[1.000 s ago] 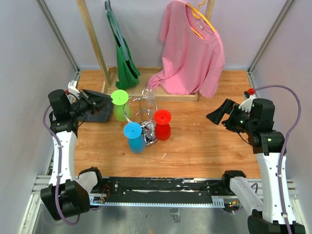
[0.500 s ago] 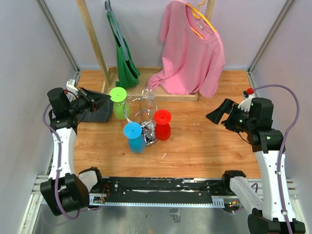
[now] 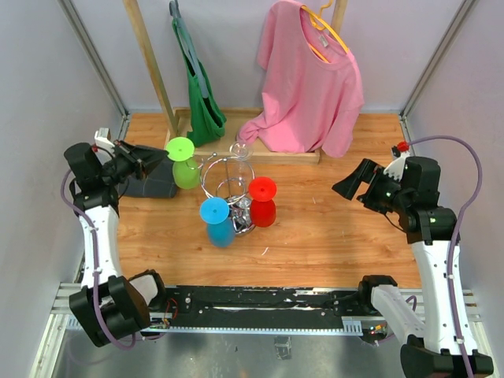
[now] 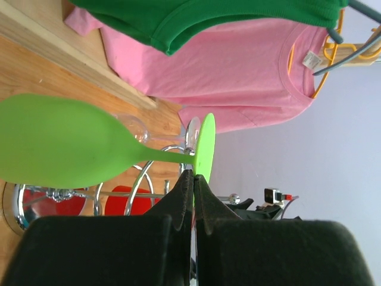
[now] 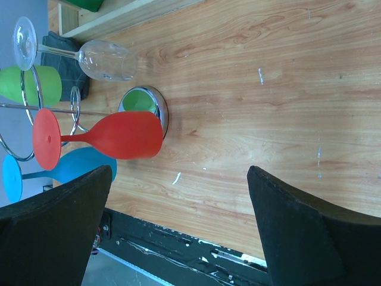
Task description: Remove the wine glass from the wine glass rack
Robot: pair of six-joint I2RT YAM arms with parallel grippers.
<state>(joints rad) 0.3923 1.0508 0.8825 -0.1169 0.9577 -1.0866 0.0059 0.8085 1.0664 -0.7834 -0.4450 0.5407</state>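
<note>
**Green wine glass pinched just left of the rack**

Top view: the left claw (image 3: 163, 156) is closing tight on the green wine glass (image 3: 187, 175) by its foot, holding it foot-up just left of the wine glass rack (image 3: 228, 185). The rack is standing mid-bench (image 3: 331, 228), carrying a red glass (image 3: 262, 206) and a blue glass (image 3: 218, 224). The right claw (image 3: 354, 185) is hovering wide open, well apart.

Left wrist view: the shut fingers (image 4: 178, 196) are meeting the rim of the green foot, seemingly gripping it. A white label (image 4: 311, 58) is showing in the pink shirt (image 4: 238, 65) collar, its writing too small to read.

Right wrist view: the spread fingers are framing bare wood, with a clear glass (image 5: 101, 59) hanging at upper left.
</note>
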